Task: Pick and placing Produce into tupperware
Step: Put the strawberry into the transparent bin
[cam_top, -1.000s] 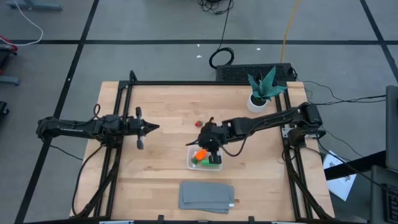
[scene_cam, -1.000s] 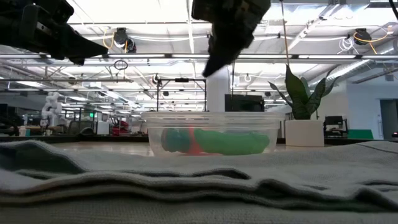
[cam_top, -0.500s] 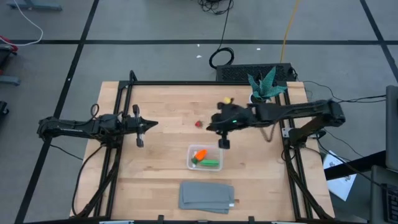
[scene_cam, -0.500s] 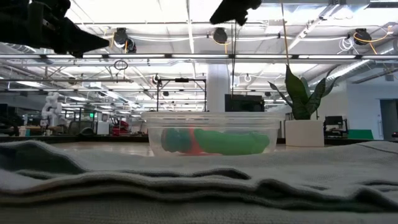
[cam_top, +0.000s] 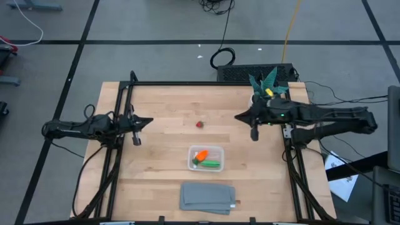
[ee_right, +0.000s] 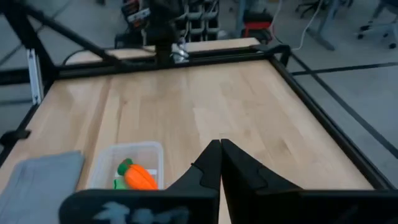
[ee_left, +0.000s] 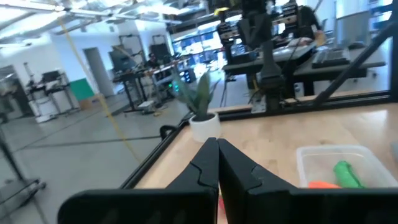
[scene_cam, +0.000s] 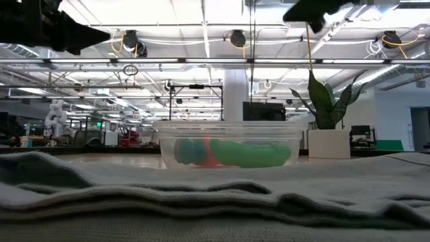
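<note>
The clear tupperware [cam_top: 206, 157] stands on the wooden table, about at its middle, slightly toward the near edge. Inside it lie the orange carrot piece [cam_top: 201, 154] and the green piece [cam_top: 213, 165]. The small red piece [cam_top: 199, 124] rests on the bare wood farther back, apart from both grippers. My left gripper [cam_top: 150, 120] hangs shut over the table's left part, pointing level toward the middle. My right gripper [cam_top: 237, 117] hangs shut over the right part, pointing at the middle and slightly down. In the right wrist view the tupperware [ee_right: 127, 165] and carrot [ee_right: 138, 176] show beyond the shut fingers.
A folded grey cloth [cam_top: 208, 197] lies by the near edge, in front of the tupperware. A potted green plant [cam_top: 267, 87] stands at the far right corner, close behind my right arm. Black frame rails [cam_top: 119, 156] run along the table's left and right sides.
My right gripper has drawn back from just above the tupperware toward the table's right edge and risen, tipping from steeply down to nearly level. It stays shut and holds nothing. My left gripper has drawn back a little toward the left edge. The produce has not moved.
</note>
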Controlling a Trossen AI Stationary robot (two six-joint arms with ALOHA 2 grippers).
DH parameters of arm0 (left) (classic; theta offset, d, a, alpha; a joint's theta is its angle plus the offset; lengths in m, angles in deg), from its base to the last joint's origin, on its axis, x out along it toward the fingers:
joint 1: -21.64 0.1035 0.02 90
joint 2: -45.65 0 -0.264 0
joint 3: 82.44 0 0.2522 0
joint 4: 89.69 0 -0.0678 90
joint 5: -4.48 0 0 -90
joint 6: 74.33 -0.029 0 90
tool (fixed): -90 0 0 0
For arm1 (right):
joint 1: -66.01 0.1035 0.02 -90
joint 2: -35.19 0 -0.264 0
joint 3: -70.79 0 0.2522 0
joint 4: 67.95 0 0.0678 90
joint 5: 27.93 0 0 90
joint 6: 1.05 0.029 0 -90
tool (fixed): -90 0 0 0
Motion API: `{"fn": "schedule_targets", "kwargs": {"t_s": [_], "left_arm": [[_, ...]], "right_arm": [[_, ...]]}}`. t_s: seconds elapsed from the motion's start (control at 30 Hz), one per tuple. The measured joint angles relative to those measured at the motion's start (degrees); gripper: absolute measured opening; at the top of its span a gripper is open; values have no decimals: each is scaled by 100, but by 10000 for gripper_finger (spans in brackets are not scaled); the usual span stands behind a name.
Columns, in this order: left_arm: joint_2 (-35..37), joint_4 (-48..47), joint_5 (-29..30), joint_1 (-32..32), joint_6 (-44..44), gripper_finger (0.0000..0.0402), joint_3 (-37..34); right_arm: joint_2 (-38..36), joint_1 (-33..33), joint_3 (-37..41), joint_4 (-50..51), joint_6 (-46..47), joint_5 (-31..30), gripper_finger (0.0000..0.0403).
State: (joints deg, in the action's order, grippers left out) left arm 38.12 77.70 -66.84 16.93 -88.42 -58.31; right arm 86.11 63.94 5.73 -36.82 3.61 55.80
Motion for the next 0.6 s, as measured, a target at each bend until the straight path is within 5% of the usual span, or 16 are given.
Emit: {"fn": "schedule_targets", "kwargs": {"t_s": [0.6], "left_arm": [[430, -603, 70, 0, 98, 1, 0]], "right_arm": [[-2055, -91, 2900, -2322, 128, 47, 0]]}}
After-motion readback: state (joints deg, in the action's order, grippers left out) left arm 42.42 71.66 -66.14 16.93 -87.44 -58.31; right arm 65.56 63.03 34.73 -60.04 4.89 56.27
